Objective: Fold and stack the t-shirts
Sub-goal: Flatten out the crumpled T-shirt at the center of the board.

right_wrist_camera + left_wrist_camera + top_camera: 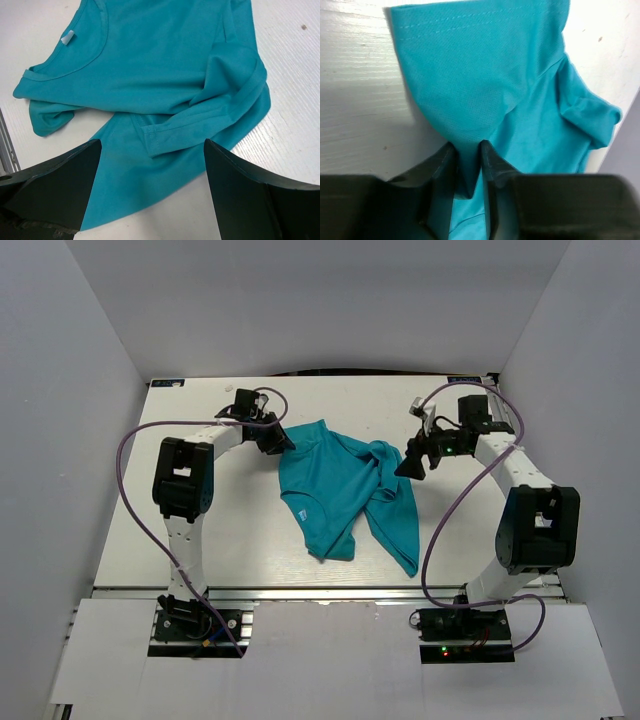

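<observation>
1. The t-shirt (335, 495) is lying crumpled at the middle of the table (230, 540), between both arms.
2. The left gripper (468, 150) is pinching the shirt's edge with its jaws narrow on the fabric, probably for pulling it flat.
3. The right gripper (152, 143) is hovering wide above a sleeve hem, holding nothing, seemingly lining up a matching grasp.

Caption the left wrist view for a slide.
Left gripper pinching a fold of the teal t-shirt on the white table.
</observation>
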You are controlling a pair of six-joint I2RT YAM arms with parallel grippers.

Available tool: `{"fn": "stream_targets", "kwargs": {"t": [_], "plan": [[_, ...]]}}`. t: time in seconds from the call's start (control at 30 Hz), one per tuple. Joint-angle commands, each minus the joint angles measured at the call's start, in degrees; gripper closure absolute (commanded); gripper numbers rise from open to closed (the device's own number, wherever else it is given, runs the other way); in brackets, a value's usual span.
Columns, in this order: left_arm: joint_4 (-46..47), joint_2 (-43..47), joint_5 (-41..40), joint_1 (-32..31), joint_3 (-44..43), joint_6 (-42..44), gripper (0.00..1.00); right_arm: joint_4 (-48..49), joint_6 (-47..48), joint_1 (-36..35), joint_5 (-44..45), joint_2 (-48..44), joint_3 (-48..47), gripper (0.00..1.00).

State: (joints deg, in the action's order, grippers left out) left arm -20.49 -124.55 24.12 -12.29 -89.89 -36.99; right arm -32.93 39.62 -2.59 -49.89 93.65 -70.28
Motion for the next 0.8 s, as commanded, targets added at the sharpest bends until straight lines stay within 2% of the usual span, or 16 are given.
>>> {"fn": "stream_targets", "kwargs": {"t": [0.0, 0.1, 0.17, 0.2, 0.27, 0.37, 0.47, 0.53, 0.57, 0.77], "plan": [[0.9, 0.4, 1.5, 0.3, -2.0, -0.7, 0.69, -0.7, 0.5, -1.5, -1.2, -1.6, 0.1, 0.11], [1.4, 0.6, 2.2, 0.3, -1.9, -0.7, 0.79, 0.4, -2.7, -2.9, 0.8, -1.3, 0.6, 0.11], [1.9, 1.3, 2.2, 0.4, -1.6, -0.9, 0.85, 1.8, -9.4, -3.5, 3.3, -1.1, 1.0, 0.11], [2.0, 1.6, 2.2, 0.4, -1.5, -0.8, 0.93, 4.2, -13.1, -3.6, 5.0, -0.9, 1.5, 0.11], [2.5, 2.3, 2.3, 0.3, -1.4, -0.9, 0.99, 4.1, -19.5, -4.1, 9.3, -0.4, 1.3, 0.10], [2.9, 3.1, 2.6, 0.4, -1.3, -1.1, 1.00, 5.9, -26.0, -5.8, 18.5, -1.3, 2.3, 0.11], [3.1, 3.5, 2.9, 0.4, -1.1, -0.8, 1.00, 5.9, -26.3, -7.6, 24.4, -1.5, 3.2, 0.13], [3.4, 4.1, 2.9, 0.3, -0.6, -0.6, 1.00, 7.0, -26.5, -7.7, 25.8, -1.4, 4.1, 0.16], [3.4, 4.3, 2.9, 0.4, -0.4, -0.7, 1.00, 7.1, -26.0, -7.9, 26.3, -0.9, 4.0, 0.21], [3.5, 5.3, 3.1, 0.7, 1.1, -0.2, 1.00, 7.8, -24.7, -12.8, 33.5, 0.1, 4.5, 0.26]]}}
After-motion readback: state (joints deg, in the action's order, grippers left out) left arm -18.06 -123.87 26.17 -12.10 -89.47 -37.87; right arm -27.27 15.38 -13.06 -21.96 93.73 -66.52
